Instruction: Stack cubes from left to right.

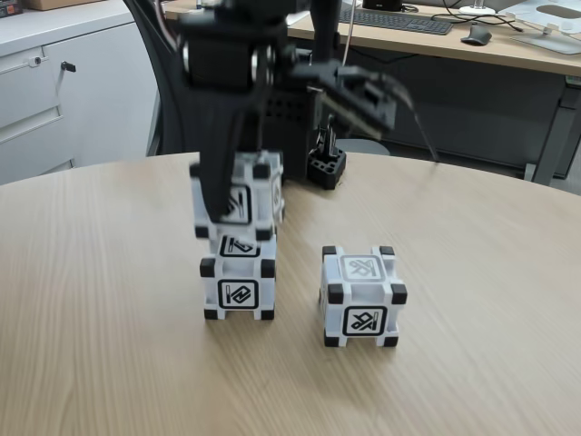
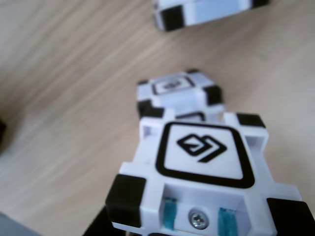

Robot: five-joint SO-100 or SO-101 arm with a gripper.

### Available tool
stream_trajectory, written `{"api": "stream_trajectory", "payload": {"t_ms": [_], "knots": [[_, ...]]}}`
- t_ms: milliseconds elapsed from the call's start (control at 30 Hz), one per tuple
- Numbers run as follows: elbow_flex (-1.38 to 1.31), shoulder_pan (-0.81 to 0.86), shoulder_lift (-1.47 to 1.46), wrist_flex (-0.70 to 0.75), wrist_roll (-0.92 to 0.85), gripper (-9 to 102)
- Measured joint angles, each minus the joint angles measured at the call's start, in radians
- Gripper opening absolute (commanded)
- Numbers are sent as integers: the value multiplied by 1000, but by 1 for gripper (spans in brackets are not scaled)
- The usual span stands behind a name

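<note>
Clearly white-grey cubes [image 1: 238, 282] bear black corners, framed glyphs.

Three cubes share one colouring: white-grey bodies, black corner blocks, a black-framed square glyph on each face. This goes for the raised cube [image 1: 238, 195], the cube under it [image 1: 238, 286] and the third cube [image 1: 362, 298]. The raised cube's [image 2: 202, 167] upper side shows two teal tabs. The round tabletop [image 1: 109, 363] is pale wood grain; the arm's gripper [image 1: 218, 186] is black.
</note>
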Motion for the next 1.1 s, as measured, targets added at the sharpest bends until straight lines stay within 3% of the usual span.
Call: {"api": "stream_trajectory", "payload": {"t_ms": [467,633,833,1100], "knots": [[0,-2,-40,0,9,1],[0,-2,-40,0,8,25],[-2,-2,-40,-2,-3,45],[-2,-2,-40,-2,-3,51]]}}
